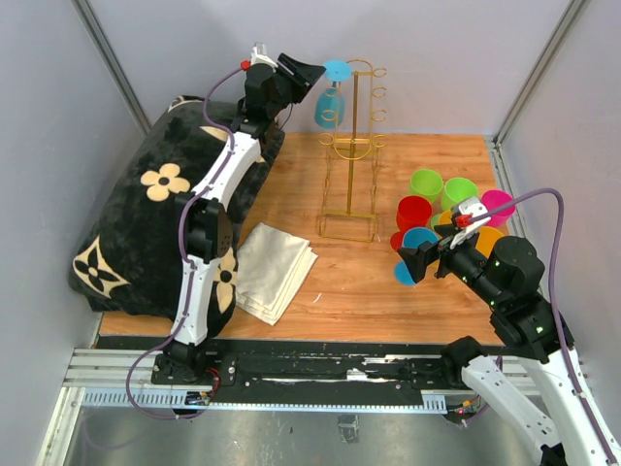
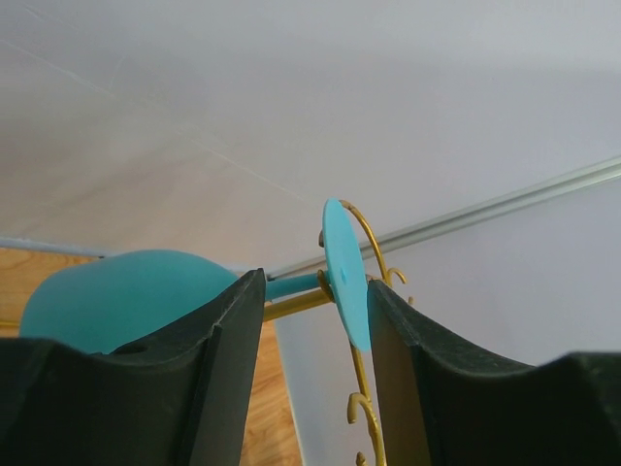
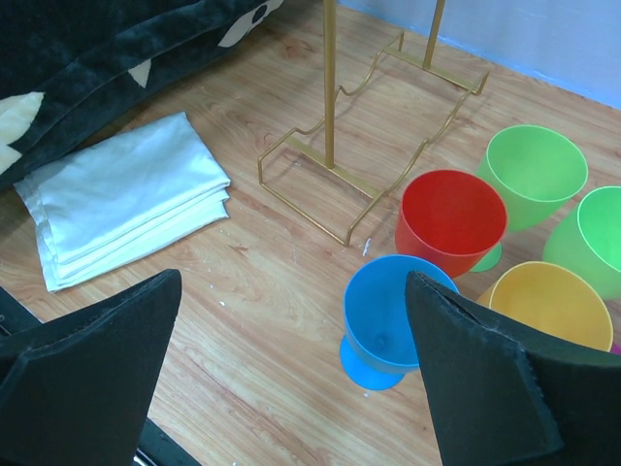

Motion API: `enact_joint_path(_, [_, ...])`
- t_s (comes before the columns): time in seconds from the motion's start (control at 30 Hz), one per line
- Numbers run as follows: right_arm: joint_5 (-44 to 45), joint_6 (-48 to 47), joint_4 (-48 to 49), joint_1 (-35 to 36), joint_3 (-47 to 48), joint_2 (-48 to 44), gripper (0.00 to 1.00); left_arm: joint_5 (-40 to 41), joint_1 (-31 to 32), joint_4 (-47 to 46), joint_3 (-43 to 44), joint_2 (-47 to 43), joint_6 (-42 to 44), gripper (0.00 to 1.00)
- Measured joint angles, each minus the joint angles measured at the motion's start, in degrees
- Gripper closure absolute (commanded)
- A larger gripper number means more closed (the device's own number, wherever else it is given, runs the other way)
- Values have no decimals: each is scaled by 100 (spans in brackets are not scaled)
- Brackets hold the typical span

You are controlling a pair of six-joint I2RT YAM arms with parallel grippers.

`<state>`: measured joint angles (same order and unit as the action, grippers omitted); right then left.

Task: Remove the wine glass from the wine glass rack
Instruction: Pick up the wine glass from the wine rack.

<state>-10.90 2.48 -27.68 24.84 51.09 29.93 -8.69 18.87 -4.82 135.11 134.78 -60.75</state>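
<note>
Wine glass (image 1: 330, 105) upside-down, axis vertical

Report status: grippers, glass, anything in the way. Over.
Left gripper astride glass foot, jaws apart. Right gripper open, above cups. Glass hangs bowl-down from top hook of rack. Only hook in way.

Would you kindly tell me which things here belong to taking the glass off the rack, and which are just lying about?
For the job: wine glass, gold wire rack, left gripper at the glass's foot.
Lying about: coloured plastic cups, folded cloth, flowered cushion.
</note>
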Motion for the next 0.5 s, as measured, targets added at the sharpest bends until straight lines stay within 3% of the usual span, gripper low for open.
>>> enact_joint_path(0.33, [7,-46,-2,0,0,2,2,-46,35,-122,76,151,-129,55])
enact_joint_path(0.5, [11,-85,-7,0,0,2,2,-57,70,-125,120,168,-160,68])
